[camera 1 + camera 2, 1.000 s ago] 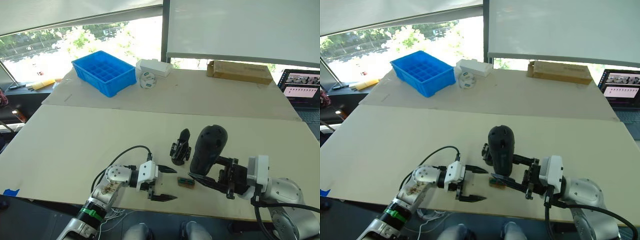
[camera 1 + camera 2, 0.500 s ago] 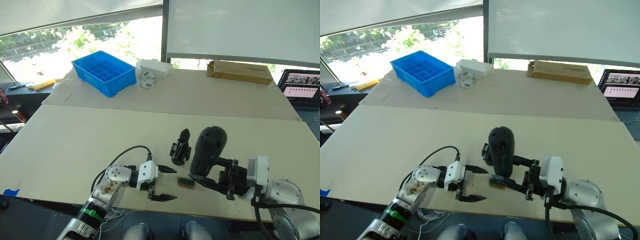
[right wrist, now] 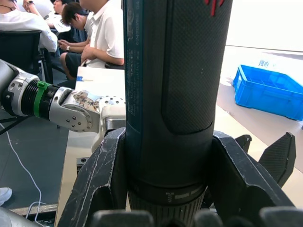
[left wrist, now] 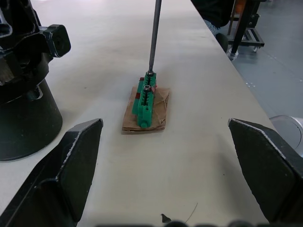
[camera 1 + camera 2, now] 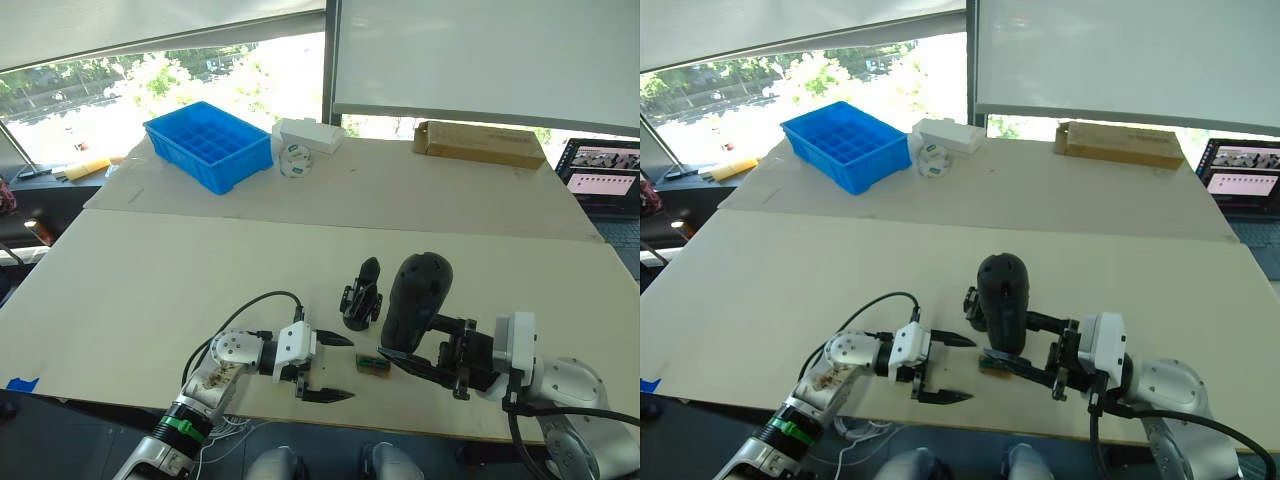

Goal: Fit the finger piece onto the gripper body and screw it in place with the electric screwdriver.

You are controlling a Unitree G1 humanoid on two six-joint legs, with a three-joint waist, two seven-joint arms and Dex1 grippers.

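Right gripper [image 5: 440, 352] clamped on screwdriver [image 5: 412, 300], bit [image 4: 154, 35] seated on screw in green holder [image 4: 146, 101]. Left gripper [image 5: 327, 367] spread wide, empty. Gripper body [image 5: 361, 295] just behind holder; finger piece not distinguishable. Advise: keep bit vertical, light pressure, lift straight.
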